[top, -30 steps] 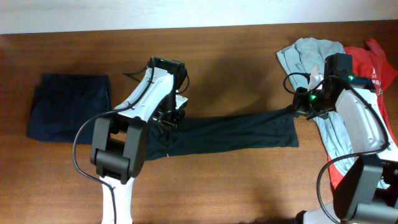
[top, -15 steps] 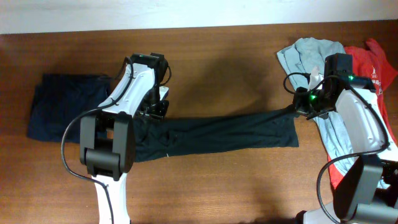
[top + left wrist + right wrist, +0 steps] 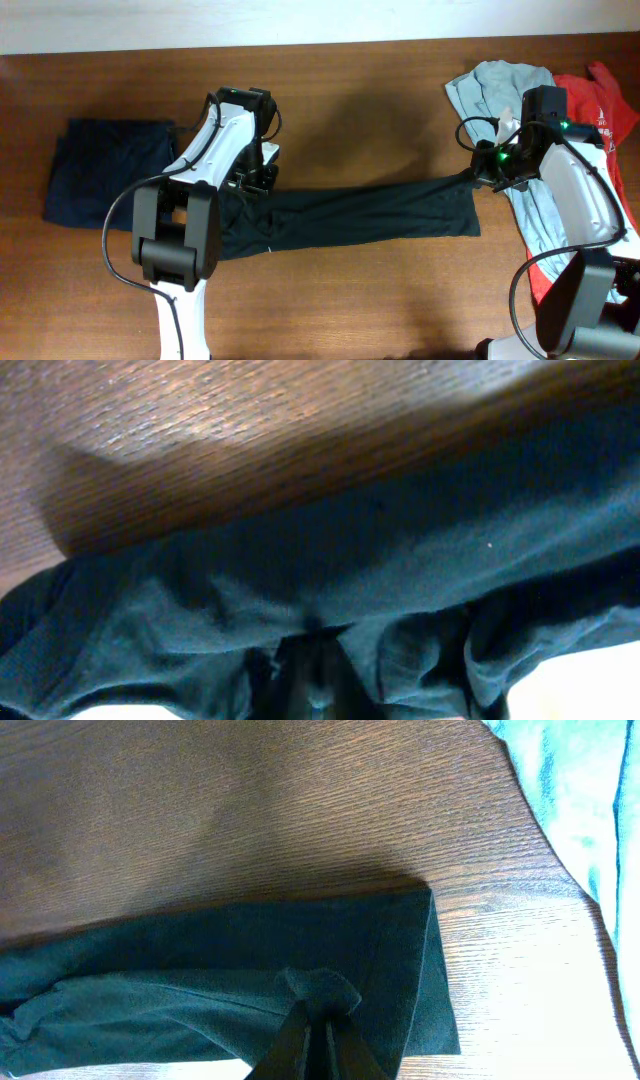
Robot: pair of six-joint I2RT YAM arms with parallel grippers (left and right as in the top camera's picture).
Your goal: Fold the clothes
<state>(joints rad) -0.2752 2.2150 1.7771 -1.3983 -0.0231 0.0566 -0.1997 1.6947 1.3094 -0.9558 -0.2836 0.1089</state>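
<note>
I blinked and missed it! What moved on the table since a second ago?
The left gripper slid left, moving over the black garment and only now closing on it. The right gripper stayed put, holding the other end. The navy garment did not move.

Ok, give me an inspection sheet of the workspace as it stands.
Surface: brown wooden table.
Job's things: black garment stretched in a long band between the arms; navy garment lying as a rough rectangle at the left; pale blue garment and red garment heaped at the right, partly under the right arm.
Clutter: nothing seen.
Grippers: left gripper closing on bunched black fabric at the band's left end; right gripper pinching a fold near its right end.
Cables: black cables loop beside each arm.
Surroundings: pale strip along the table's far edge.
</note>
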